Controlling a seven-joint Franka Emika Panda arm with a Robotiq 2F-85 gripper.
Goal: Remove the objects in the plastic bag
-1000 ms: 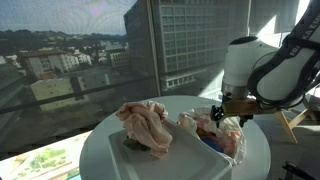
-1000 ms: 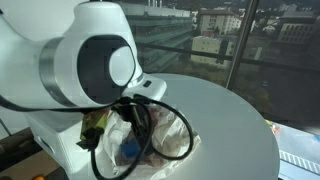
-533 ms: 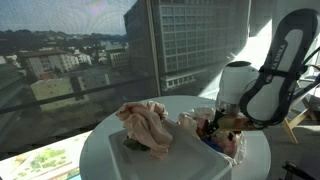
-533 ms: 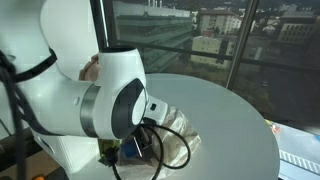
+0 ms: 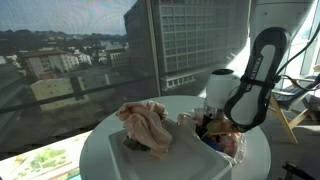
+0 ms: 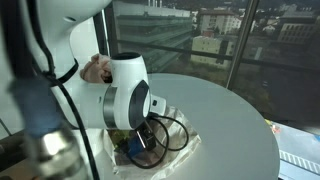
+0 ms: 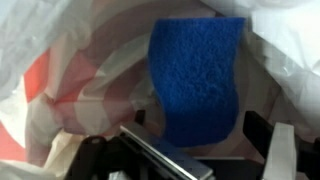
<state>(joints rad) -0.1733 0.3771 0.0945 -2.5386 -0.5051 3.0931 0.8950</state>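
- The pincer (image 7: pixel 200 158) stands inside the mouth of the plastic bag (image 7: pixel 60 90). Its jaws are spread wide and hold nothing, neither film nor item.
- The blue item (image 7: pixel 197 75) lies deeper inside the bag, straight ahead of the open jaws, with pink-tinted film folded close on both sides of it.
- The pinkish cloth (image 5: pixel 145 125) sits in a heap on the pale grey tray, outside the bag and just beside it, so it looks to be out already. The blue item is what remains.
- Risk: the film crowds the jaws, so closing could pinch a fold of bag along with the item — or instead of it — and the whole bag would lift.
- Risk: the bag is light and nothing pins it down. Pushing further in may shove it away from the cloth, toward the table's edge.
- Risk: the item looks soft, so a shallow grip on its near edge may slip free inside the bag.
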